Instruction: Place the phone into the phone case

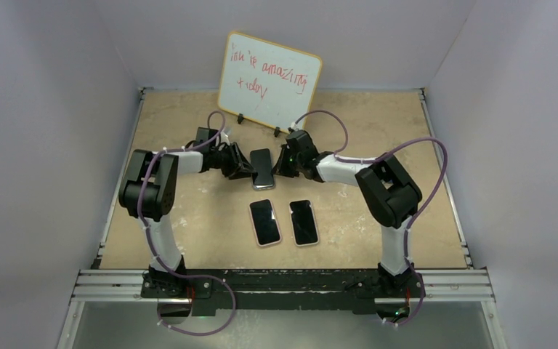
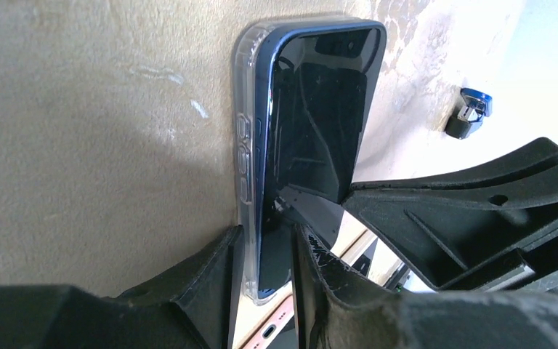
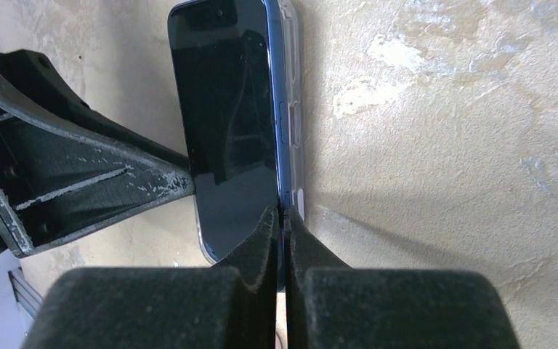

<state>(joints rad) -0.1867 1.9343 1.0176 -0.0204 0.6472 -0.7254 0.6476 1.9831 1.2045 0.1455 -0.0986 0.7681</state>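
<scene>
At frame center on the tan table [image 1: 189,218], the phone [image 1: 262,166] lies in the clear phone case [image 2: 242,153] (fully seated or not, can't tell). Left gripper [image 2: 265,234], part open, straddles the edge of case & phone; right gripper [image 3: 279,218], closed, presses on the phone's edge. Two other phones [image 1: 265,222] lie lower center.

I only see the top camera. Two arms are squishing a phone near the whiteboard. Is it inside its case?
Observer: The left wrist view shows a clear plastic case around the side of the blue-edged black phone.
Operator: Is the left gripper grabbing it?
Observer: No, it's part open. The left gripper has one finger outside the case and one on the screen.
Operator: And the other one?
Observer: The right gripper presses on the opposite edge, fingers touching.
</scene>
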